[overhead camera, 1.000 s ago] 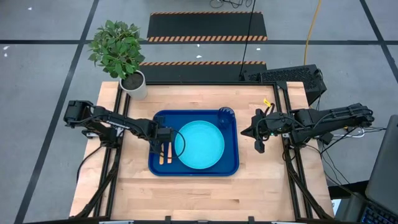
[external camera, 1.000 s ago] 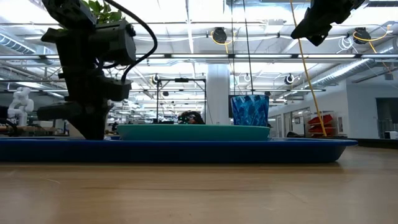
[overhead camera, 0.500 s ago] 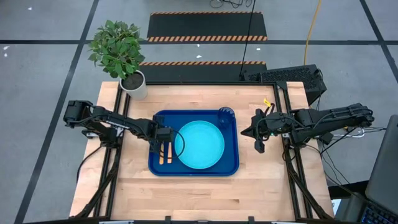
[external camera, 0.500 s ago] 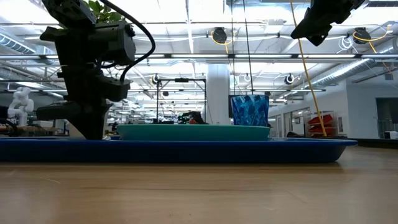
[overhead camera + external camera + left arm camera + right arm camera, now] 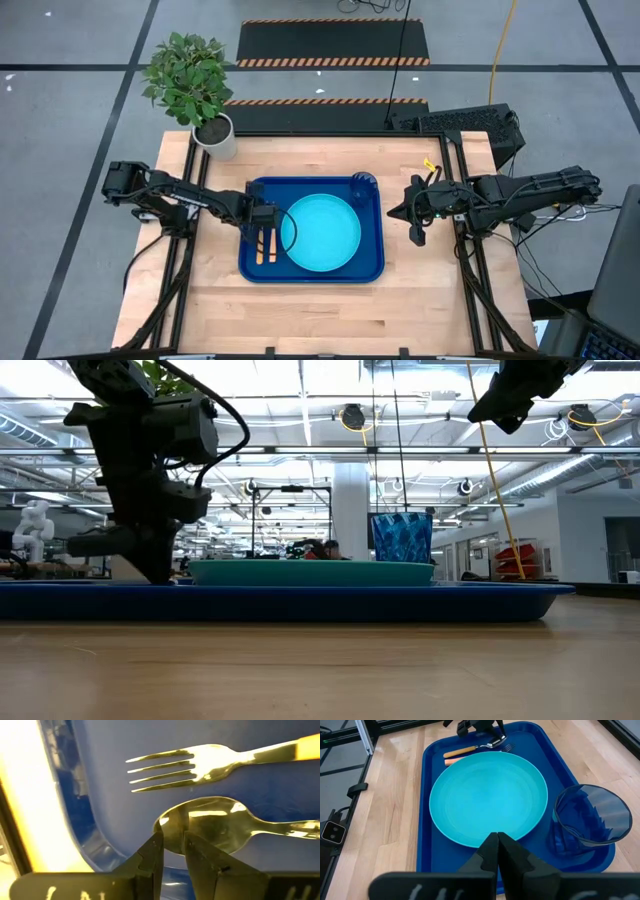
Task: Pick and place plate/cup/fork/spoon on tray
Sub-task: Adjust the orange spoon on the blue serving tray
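My left gripper (image 5: pixel 172 852), fingers nearly together, hovers over the spoon (image 5: pixel 220 827) lying beside the fork (image 5: pixel 200 765) in the tray (image 5: pixel 372 262), while the right gripper (image 5: pixel 499 851) waits pressed together.

Two dark jointed arms, black looping cables; left claw (image 5: pixel 172 851) fingers black, wedge-shaped.
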`<state>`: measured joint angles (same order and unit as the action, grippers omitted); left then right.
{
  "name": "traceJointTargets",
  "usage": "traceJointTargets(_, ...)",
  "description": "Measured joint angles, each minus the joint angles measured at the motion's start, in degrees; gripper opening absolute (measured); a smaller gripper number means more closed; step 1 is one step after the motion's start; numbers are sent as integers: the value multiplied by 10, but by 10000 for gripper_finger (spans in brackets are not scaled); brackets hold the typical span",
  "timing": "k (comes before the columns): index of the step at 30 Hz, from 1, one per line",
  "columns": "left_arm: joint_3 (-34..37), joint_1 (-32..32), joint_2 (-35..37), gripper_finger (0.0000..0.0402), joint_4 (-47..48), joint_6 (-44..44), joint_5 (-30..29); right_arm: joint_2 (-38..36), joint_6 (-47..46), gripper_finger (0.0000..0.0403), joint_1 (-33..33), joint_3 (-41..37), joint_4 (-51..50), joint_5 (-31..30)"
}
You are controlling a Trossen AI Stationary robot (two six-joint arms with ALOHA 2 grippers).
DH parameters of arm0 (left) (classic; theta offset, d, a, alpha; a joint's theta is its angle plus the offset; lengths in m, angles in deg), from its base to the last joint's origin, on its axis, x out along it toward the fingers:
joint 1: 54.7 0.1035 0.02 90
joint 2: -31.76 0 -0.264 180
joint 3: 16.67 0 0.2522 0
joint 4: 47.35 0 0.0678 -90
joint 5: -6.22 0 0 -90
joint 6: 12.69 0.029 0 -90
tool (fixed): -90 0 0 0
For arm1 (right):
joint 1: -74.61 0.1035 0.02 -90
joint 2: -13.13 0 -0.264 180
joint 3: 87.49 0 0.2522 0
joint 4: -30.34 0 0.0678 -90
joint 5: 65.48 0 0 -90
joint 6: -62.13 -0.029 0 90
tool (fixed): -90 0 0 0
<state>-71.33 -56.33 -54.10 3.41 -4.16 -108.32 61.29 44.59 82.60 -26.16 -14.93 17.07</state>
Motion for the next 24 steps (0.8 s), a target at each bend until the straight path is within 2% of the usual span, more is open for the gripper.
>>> traceJointTargets(24, 0, 21, 1, 81, -11, -11, -43, 0, 0, 0, 0, 0, 0, 0)
